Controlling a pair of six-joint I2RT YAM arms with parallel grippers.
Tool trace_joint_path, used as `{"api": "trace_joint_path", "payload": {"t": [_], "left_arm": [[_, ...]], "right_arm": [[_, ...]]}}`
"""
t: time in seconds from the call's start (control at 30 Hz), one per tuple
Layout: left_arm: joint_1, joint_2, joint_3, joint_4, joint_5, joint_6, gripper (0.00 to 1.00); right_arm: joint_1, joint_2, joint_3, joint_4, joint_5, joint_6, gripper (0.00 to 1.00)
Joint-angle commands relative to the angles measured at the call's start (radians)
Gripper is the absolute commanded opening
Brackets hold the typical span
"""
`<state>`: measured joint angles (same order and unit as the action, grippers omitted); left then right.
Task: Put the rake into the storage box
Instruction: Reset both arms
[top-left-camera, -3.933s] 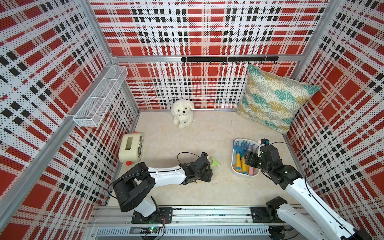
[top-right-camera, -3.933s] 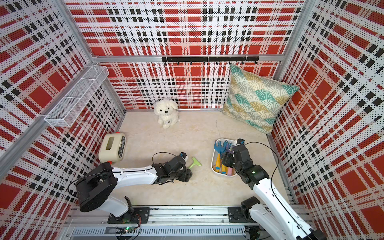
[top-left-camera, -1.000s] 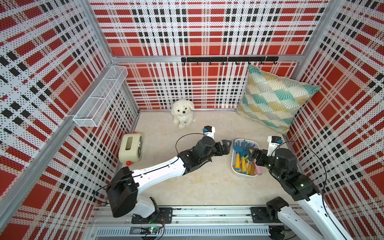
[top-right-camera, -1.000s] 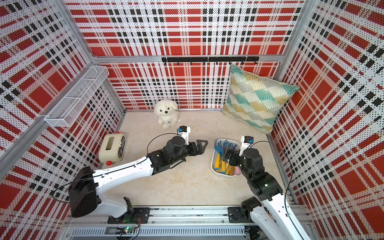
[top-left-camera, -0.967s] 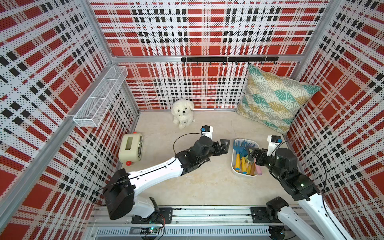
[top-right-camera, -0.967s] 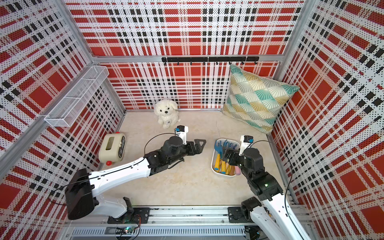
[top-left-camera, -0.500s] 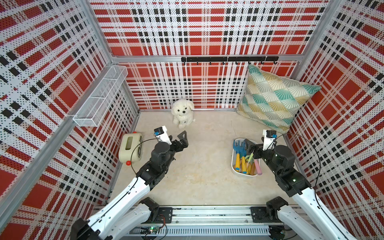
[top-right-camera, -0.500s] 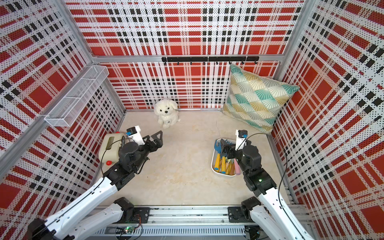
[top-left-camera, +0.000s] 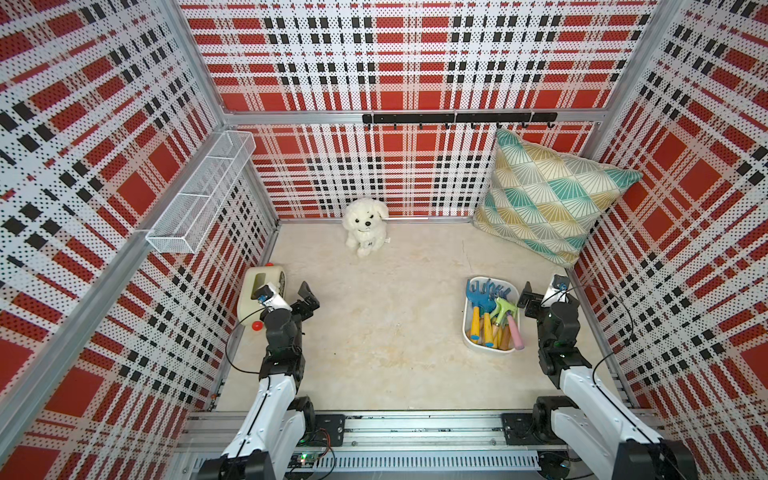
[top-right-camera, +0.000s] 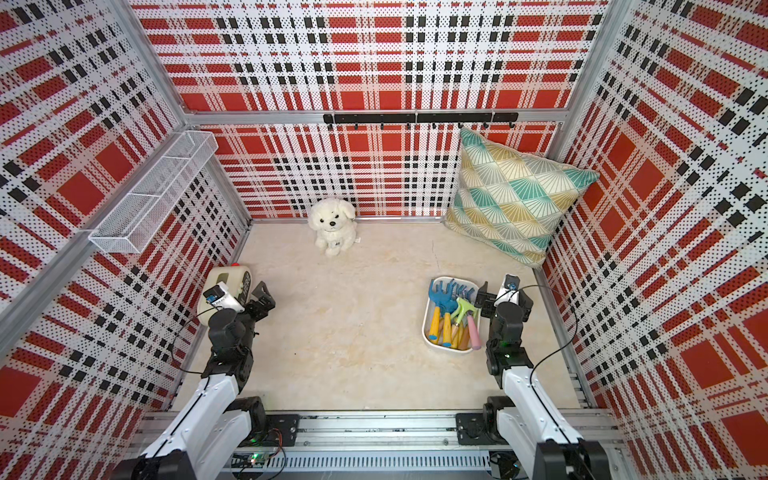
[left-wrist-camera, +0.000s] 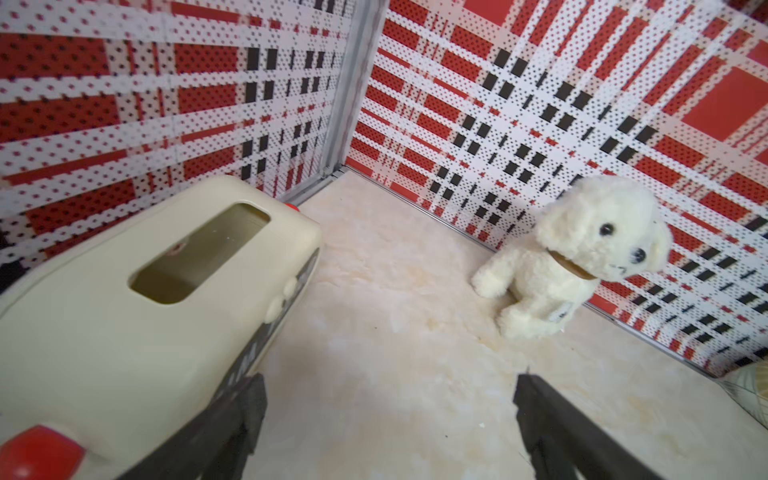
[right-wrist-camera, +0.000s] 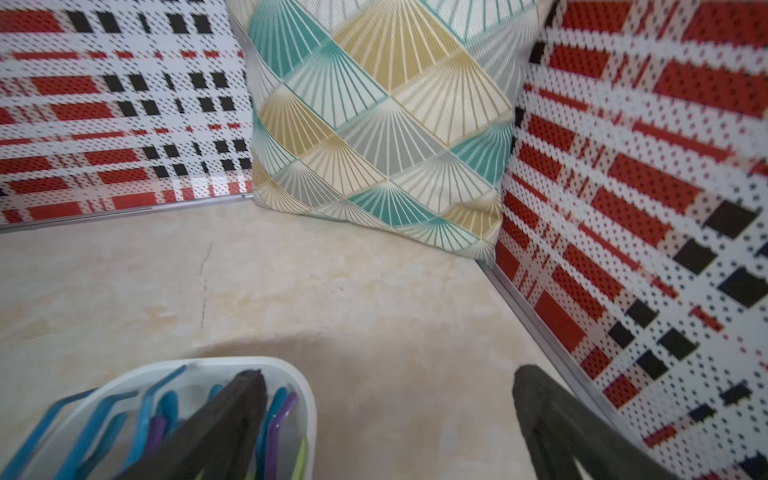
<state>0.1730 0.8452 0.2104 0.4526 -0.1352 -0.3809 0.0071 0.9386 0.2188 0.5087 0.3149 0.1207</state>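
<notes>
in both top views the green-headed rake (top-left-camera: 508, 309) lay inside the white storage box (top-left-camera: 466, 332), packed beside blue-headed hand tools (top-left-camera: 478, 293). its long axis ran along the tub's length, head toward the back wall, handle toward the robot's rail. it leaned a little across its neighbours, probably the only way it fit so crowded a tub. the right gripper (top-left-camera: 544, 296) hung just beside the box, jaws spread and empty. the left gripper (top-left-camera: 291, 299), equally released, sat well apart next to the cream gadget (top-left-camera: 259, 286), which suggested the job was done. the left wrist view showed open fingers (left-wrist-camera: 245, 399) over bare floor, the gadget on one side and a plush dog (left-wrist-camera: 582, 257) ahead. the right wrist view showed one finger above the box's rim, nothing between the jaws, and a patterned cushion (right-wrist-camera: 374, 124) beyond.
</notes>
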Motion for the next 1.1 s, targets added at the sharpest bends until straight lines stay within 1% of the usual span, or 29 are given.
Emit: {"api": "trace_joint_path", "payload": {"t": [0.0, 0.07, 0.1, 0.17, 0.23, 0.27, 0.3, 0.4, 0.43, 0.53, 0.57, 0.7, 0.77, 0.83, 0.9, 0.93, 0.97, 1.07], "left_arm": [[0.08, 0.03, -0.025, 0.108, 0.079, 0.016, 0.99], [0.1, 0.046, -0.022, 0.132, 0.142, 0.016, 0.99], [0.095, 0.057, -0.012, 0.135, 0.144, 0.017, 0.99], [0.091, 0.084, -0.002, 0.136, 0.112, 0.027, 0.99], [0.092, 0.116, -0.005, 0.159, 0.104, 0.036, 0.99], [0.091, 0.13, -0.016, 0.19, 0.106, 0.038, 0.99], [0.083, 0.145, -0.029, 0.231, 0.104, 0.044, 0.99], [0.037, 0.188, -0.06, 0.342, 0.067, 0.083, 0.99], [0.01, 0.199, -0.066, 0.365, 0.036, 0.103, 0.99], [-0.077, 0.232, -0.114, 0.485, -0.078, 0.217, 0.99], [-0.087, 0.247, -0.132, 0.55, -0.077, 0.239, 0.99], [-0.086, 0.282, -0.119, 0.575, -0.04, 0.253, 0.99], [-0.096, 0.309, -0.123, 0.628, -0.011, 0.269, 0.99], [-0.123, 0.344, -0.121, 0.681, -0.032, 0.295, 0.99], [-0.143, 0.389, -0.101, 0.711, -0.05, 0.319, 0.99], [-0.147, 0.411, -0.093, 0.729, -0.045, 0.329, 0.99], [-0.151, 0.428, -0.086, 0.738, -0.034, 0.336, 0.99], [-0.161, 0.454, -0.078, 0.766, -0.014, 0.352, 0.99]], "right_arm": [[-0.012, 0.126, -0.041, 0.316, -0.007, 0.042, 1.0], [-0.013, 0.235, -0.048, 0.418, -0.007, 0.034, 1.0], [-0.013, 0.276, -0.051, 0.463, -0.025, 0.024, 1.0], [-0.013, 0.3, -0.055, 0.519, -0.051, 0.009, 1.0], [-0.017, 0.323, -0.045, 0.514, -0.038, 0.023, 1.0], [-0.017, 0.342, -0.052, 0.551, -0.052, 0.008, 1.0], [-0.017, 0.336, -0.051, 0.539, -0.079, 0.004, 1.0], [-0.017, 0.335, -0.054, 0.542, -0.09, 0.0, 1.0], [-0.016, 0.336, -0.062, 0.561, -0.102, -0.006, 1.0], [-0.009, 0.322, -0.073, 0.562, -0.104, -0.008, 1.0], [-0.007, 0.318, -0.074, 0.559, -0.104, -0.009, 1.0], [0.001, 0.302, -0.097, 0.584, -0.104, -0.012, 1.0], [0.007, 0.303, -0.095, 0.581, -0.103, -0.019, 1.0], [0.012, 0.308, -0.092, 0.583, -0.125, -0.029, 1.0], [0.016, 0.367, -0.088, 0.66, -0.173, -0.029, 1.0], [0.019, 0.428, -0.083, 0.72, -0.201, -0.049, 1.0], [0.035, 0.464, -0.074, 0.739, -0.203, -0.072, 1.0], [0.076, 0.48, -0.055, 0.715, -0.176, -0.115, 1.0]]}}
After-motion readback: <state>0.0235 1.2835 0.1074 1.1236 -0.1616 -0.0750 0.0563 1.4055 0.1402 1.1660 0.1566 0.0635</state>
